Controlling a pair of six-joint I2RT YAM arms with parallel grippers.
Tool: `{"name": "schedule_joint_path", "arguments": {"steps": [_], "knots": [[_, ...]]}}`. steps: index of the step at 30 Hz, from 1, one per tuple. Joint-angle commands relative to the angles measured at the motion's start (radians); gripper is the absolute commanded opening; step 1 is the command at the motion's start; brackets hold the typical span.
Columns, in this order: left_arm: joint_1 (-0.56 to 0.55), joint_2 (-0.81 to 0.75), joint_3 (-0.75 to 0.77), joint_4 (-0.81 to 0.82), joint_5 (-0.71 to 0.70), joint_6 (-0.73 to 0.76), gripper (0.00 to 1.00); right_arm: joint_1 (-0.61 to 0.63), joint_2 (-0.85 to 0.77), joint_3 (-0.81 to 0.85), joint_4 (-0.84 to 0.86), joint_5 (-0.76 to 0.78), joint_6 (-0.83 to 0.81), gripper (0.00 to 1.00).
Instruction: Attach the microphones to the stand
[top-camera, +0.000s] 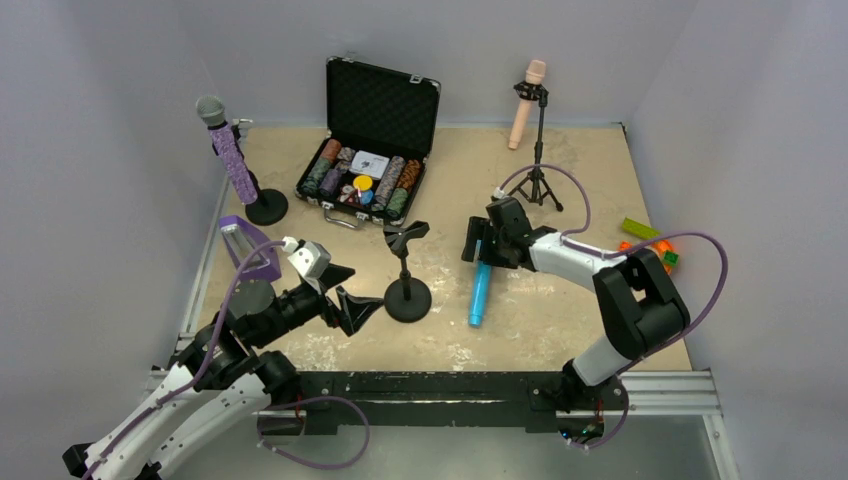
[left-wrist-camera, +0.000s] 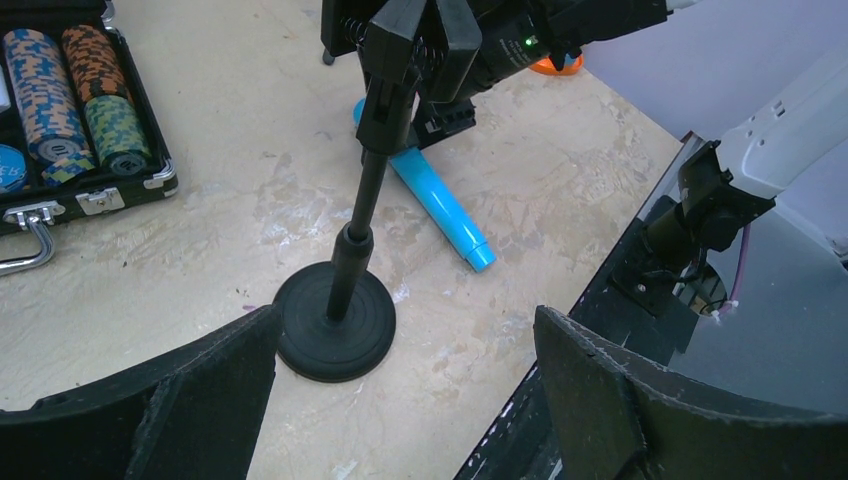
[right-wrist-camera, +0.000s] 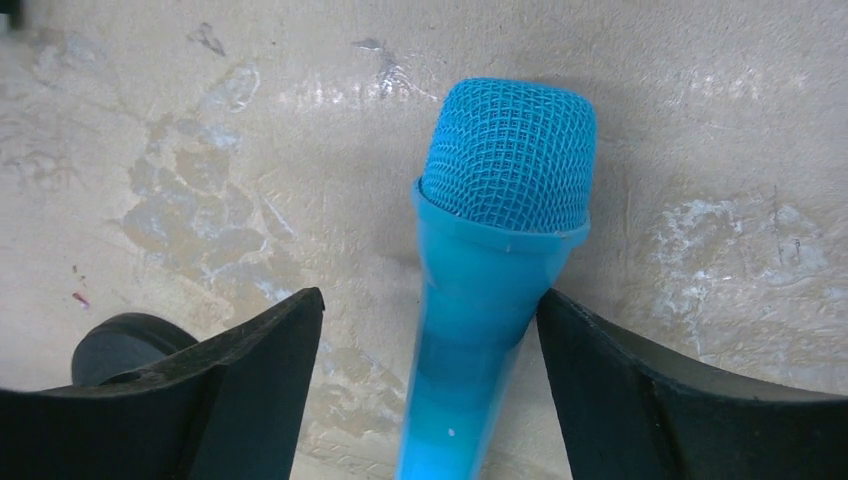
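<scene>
Going across from the left: the glittery purple microphone is already clipped in its round-base stand, leaning a bit, with the open poker chip case just beside it. The left gripper hangs released, jaws spread wide, aimed at the empty desk stand in the middle and well above its base, not touching it. That stand's clip has nothing in it, so I'd say it's the one meant for the bright blue microphone, which lies flat on the table just right of it. The right gripper is down over the blue mic just below the mesh head, one finger on each side. It looks unclenched, with a clear gap on one side, so nothing's gripped. Further back on the right, the pale pink microphone sits in its tripod stand, and some coloured blocks sit by the right wall. So two done, one to go, and we're at the pick-up step. Next move as I see it: close squarely on the handle, lift, tilt it up and push it into the clip, probably with the left arm bracing the stand so it doesn't tip.
</scene>
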Motion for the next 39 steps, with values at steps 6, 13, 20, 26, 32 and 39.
{"name": "schedule_joint_path", "arguments": {"steps": [6, 13, 20, 26, 32, 39], "knots": [[0.005, -0.025, 0.025, 0.010, 0.012, -0.002, 0.99, -0.004, -0.271, -0.015, 0.064, 0.062, -0.148, 0.95], [0.006, -0.048, 0.031, -0.004, 0.026, -0.007, 0.99, -0.034, -0.395, 0.071, 0.035, 0.064, -0.353, 0.98], [0.005, -0.078, 0.031, -0.025, 0.030, 0.001, 0.99, -0.222, -0.314, 0.401, -0.115, -0.015, -0.402, 0.97], [0.005, -0.091, 0.011, -0.013, 0.042, -0.004, 0.99, -0.352, -0.171, 0.585, -0.143, -0.030, -0.400, 0.97], [0.005, -0.082, 0.007, -0.007, 0.048, -0.003, 0.99, -0.419, 0.018, 0.705, -0.105, -0.092, -0.446, 0.96], [0.005, -0.073, 0.005, -0.011, 0.033, -0.012, 0.99, -0.468, 0.259, 0.952, -0.172, -0.133, -0.478, 0.88]]}}
